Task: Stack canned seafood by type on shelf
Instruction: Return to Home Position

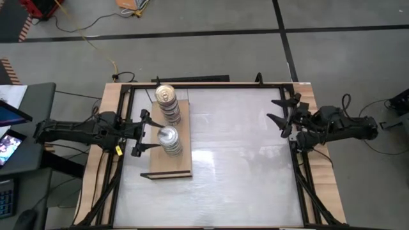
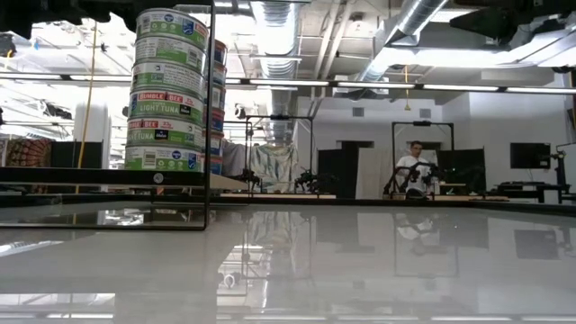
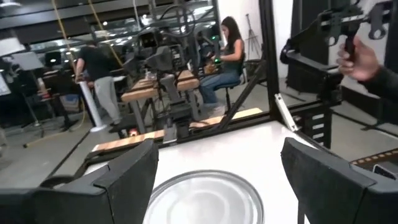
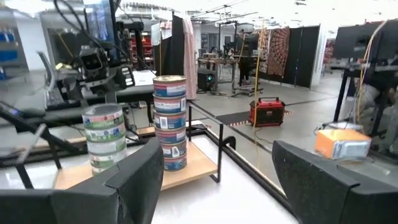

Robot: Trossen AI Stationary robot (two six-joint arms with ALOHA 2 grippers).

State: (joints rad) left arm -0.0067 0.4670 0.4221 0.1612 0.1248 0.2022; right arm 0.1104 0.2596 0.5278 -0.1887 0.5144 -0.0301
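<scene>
Hovering with fingers spread wide, the left gripper (image 1: 146, 132) sits just short of the silver-topped stack of tins (image 1: 169, 139). In the left wrist view the stack's lid shows just ahead of and below the gap between its fingers (image 3: 127, 174). A second, gold-topped stack (image 1: 167, 101) stands close beside the first, off to that gripper's side on the same shelf (image 1: 171, 167). Well across the table (image 1: 230, 179), the right gripper (image 1: 283, 115) is likewise open and empty, facing both stacks from a distance.
</scene>
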